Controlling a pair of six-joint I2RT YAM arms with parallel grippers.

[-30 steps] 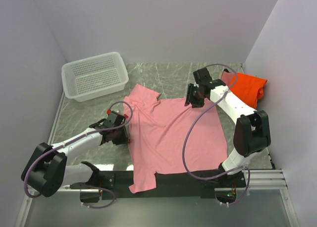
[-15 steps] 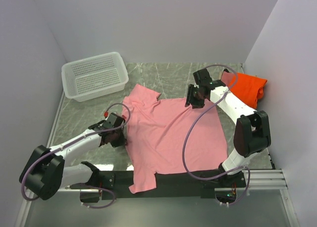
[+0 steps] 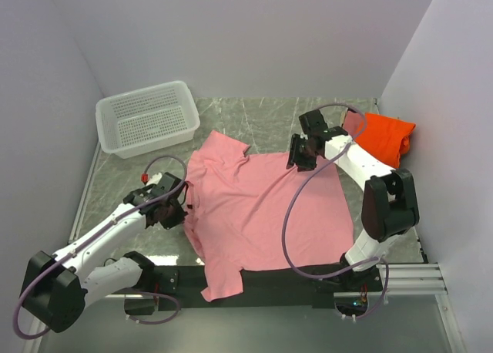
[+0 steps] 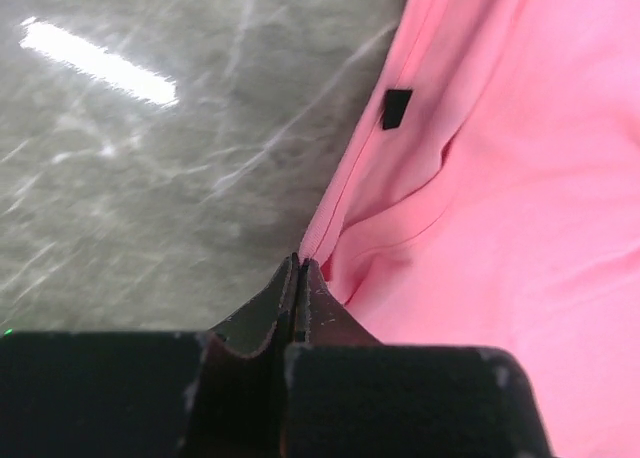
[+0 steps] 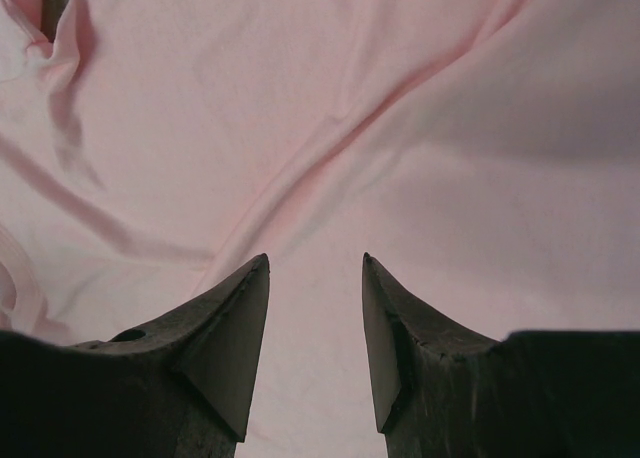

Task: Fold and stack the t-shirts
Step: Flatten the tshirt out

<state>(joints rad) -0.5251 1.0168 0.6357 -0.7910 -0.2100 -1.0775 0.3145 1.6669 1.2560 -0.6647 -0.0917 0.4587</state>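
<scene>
Edge of pink t-shirt (image 4: 500, 208) pinched between closed left gripper (image 4: 298, 265) jaws.
Right gripper (image 5: 315, 260) jaws are spread, cloth just below; soft, limp fabric, best taken at hems.

no readable text, labels or signs

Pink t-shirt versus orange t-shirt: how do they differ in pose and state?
The pink t-shirt lies spread open across the middle of the table; the orange t-shirt sits as a compact bundle at the far right corner. The left gripper is shut on the pink t-shirt's left edge, with the open right gripper above it; no gripper holds the orange t-shirt. Both are cloth, resting on the table.
</scene>
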